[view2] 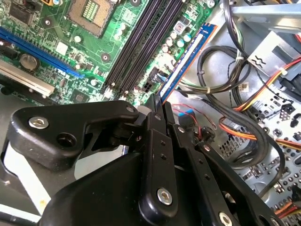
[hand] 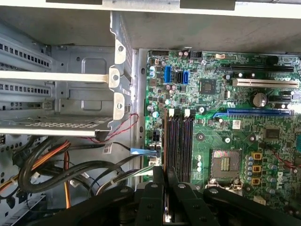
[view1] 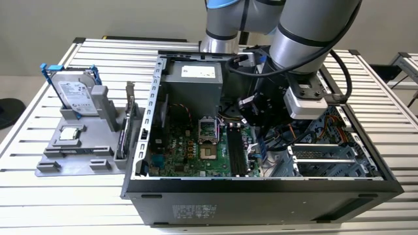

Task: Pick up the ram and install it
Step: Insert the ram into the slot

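Second wrist view: black jaws clamped on thin, flat blue ram [view2: 186,59] above ridged slots [view2: 141,44].

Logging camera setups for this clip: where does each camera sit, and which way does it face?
Exterior view: off the arm, above, looking down into the open computer case; the arm reaches in.
Second wrist view: on the arm, looking past the gripper along the ram to the motherboard.
First wrist view: on the arm, above the gripper, facing the motherboard.
Both wrist views share the black memory slots.
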Available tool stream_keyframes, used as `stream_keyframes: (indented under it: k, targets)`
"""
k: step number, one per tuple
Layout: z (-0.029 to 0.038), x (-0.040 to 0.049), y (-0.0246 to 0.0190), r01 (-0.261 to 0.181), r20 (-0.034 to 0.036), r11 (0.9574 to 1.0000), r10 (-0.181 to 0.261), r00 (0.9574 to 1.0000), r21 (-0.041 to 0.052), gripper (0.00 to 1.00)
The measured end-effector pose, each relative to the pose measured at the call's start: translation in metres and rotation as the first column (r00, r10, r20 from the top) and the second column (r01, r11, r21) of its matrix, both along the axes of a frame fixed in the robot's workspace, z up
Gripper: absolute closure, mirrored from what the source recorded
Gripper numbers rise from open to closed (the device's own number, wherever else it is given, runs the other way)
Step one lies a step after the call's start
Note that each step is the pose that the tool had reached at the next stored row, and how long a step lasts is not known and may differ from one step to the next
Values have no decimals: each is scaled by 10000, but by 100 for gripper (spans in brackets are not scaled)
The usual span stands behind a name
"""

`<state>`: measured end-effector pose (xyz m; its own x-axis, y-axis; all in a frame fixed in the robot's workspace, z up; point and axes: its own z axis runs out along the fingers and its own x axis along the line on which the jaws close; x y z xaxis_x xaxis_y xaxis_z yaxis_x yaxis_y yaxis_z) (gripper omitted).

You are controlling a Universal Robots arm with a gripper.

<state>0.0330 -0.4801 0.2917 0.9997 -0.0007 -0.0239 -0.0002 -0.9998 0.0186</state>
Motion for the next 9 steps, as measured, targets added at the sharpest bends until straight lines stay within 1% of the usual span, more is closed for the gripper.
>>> stream_keyframes:
  k: [3, 6, 7, 9]
  targets:
    - [-42, 0, 0, 91, 0, 10000, -91, 10000, 0, 100]
    - [-63, -10, 0, 108, -1, 9999, -108, 9999, -1, 100]
    - [-77, -19, 0, 110, -1, 9999, -110, 9999, 0, 100]
    - [-82, -44, 0, 110, -1, 9999, -110, 9999, 0, 100]
